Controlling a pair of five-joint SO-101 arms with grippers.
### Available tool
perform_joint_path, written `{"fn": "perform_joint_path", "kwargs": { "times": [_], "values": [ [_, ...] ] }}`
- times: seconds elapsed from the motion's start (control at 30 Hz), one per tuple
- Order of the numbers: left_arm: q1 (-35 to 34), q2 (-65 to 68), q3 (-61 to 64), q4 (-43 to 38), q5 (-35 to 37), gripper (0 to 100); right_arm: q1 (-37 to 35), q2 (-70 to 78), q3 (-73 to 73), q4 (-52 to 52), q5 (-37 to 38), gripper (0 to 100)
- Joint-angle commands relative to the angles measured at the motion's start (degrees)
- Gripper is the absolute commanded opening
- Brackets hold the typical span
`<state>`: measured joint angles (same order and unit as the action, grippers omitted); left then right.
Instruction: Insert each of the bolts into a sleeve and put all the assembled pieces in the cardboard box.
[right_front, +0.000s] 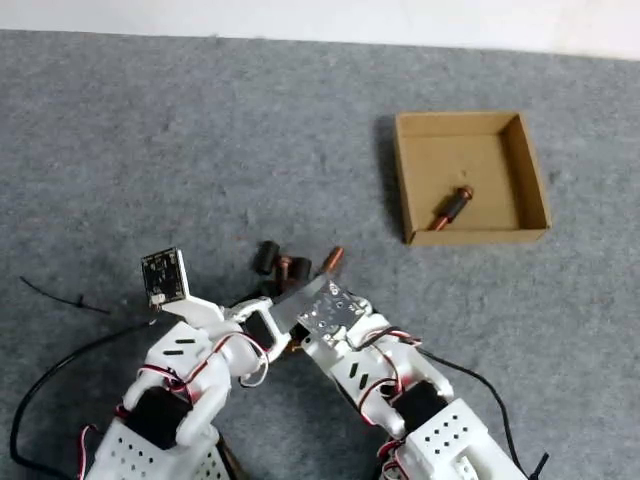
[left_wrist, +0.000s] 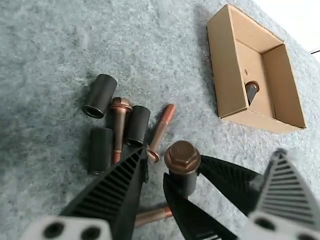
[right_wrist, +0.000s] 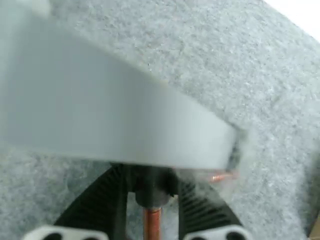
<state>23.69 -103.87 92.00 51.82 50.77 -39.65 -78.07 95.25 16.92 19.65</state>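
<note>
Clamping 1 sleeved bolt (left_wrist: 182, 159) in R jaws, L jaws apart; 3 bolts (left_wrist: 119, 125) (left_wrist: 161, 127) (left_wrist: 152, 216), 3 sleeves (left_wrist: 100, 95) (left_wrist: 137, 125) (left_wrist: 100, 150) loose.

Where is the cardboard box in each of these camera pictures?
High view: cardboard box at upper right, away from the loose bolts and sleeves.
Left wrist view: the box lies beyond those loose parts, opening visible.
Right wrist view: at most a tan sliver at the edge; cannot tell.
Shared landmark: the assembled piece lying inside the box.
</note>
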Motion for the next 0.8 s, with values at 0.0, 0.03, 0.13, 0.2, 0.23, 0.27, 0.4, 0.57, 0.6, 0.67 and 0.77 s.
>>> {"fn": "perform_joint_path", "kwargs": {
  "times": [0.0,0.03,0.13,0.2,0.23,0.27,0.4,0.57,0.6,0.67,0.77],
  "values": [
    [-4.9,-0.9,-4.4,0.2,3.9,35,0.7,-1.1,-0.4,-1.5,0.4,0.3],
    [-7.3,-0.9,-5.1,0.1,4.7,35,0.7,-1.1,-0.4,-1.5,0.4,0.3],
    [-15.0,-0.9,-6.1,0.0,6.3,35,0.7,-1.1,-0.5,-1.5,0.3,0.3],
    [-18.8,-0.9,-6.1,-1.4,6.3,35,0.9,-1.1,-0.7,-1.5,0.2,0.3],
    [-20.2,-0.9,-6.0,-2.4,6.3,35,1.5,-1.1,-0.7,-1.5,0.2,0.3],
    [-21.3,-0.9,-5.6,-3.3,6.3,35,2.3,-1.1,-0.7,-1.5,0.2,0.3],
    [-22.5,-0.9,-2.9,-6.9,6.3,35,5.7,-1.1,-0.7,-1.5,0.1,0.3],
    [-22.5,-0.9,-1.6,-8.1,6.2,35,8.3,-1.1,-0.7,-2.3,-0.4,0.3],
    [-22.5,-0.9,-1.6,-8.0,6.2,34,8.8,-1.1,-0.7,-3.5,-1.9,0.3],
    [-22.8,-0.9,-1.7,-8.0,6.2,30,10.9,-1.1,-0.4,-5.8,-6.3,0.3],
    [-23.8,-0.9,-1.9,-8.0,6.0,21,14.5,-1.1,-0.3,-8.0,-11.3,0.3]
  ]
}}
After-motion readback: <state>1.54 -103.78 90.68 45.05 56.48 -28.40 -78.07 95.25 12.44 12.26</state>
